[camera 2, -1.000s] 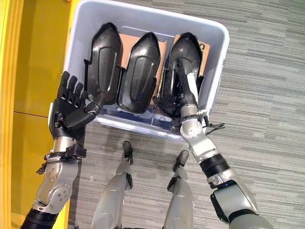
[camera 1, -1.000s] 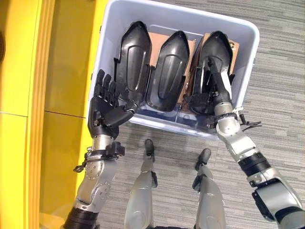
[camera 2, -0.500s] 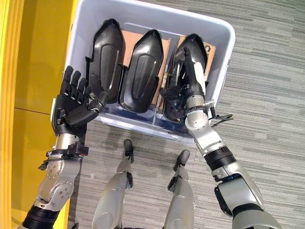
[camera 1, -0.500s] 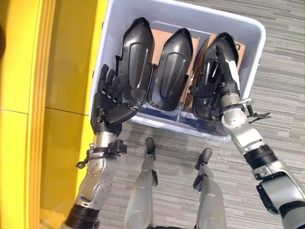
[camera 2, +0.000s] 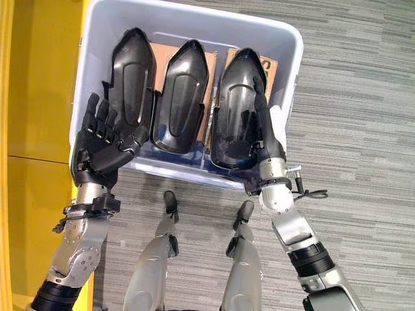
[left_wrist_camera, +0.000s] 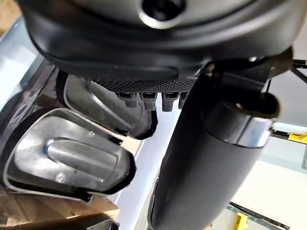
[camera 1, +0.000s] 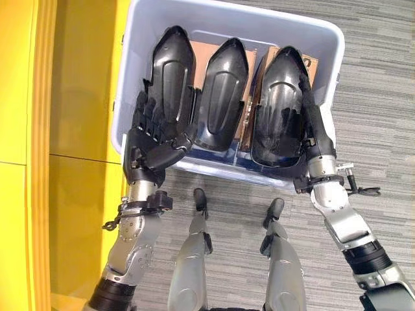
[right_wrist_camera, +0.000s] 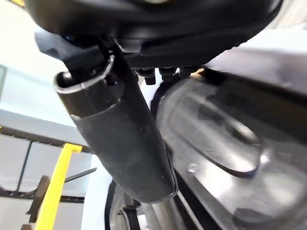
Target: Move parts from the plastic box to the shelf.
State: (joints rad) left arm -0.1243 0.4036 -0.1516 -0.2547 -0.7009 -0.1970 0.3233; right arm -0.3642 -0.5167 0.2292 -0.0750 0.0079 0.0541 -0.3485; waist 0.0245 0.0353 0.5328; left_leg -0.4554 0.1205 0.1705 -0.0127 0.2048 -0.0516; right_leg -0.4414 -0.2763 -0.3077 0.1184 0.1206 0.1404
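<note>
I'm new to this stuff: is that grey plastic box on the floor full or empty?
Fairly full. The plastic box holds three black molded parts side by side: left part, middle part, right part, with brown cardboard behind them.

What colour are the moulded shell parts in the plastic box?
Glossy black moulded shell parts, clearest in the left eye view.

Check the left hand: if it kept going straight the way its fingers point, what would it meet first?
Most likely the leftmost black part in the plastic box. The left hand hovers open at the box's near left corner, fingers aimed at that part's lower end; depth is unclear, so they may already touch.
</note>
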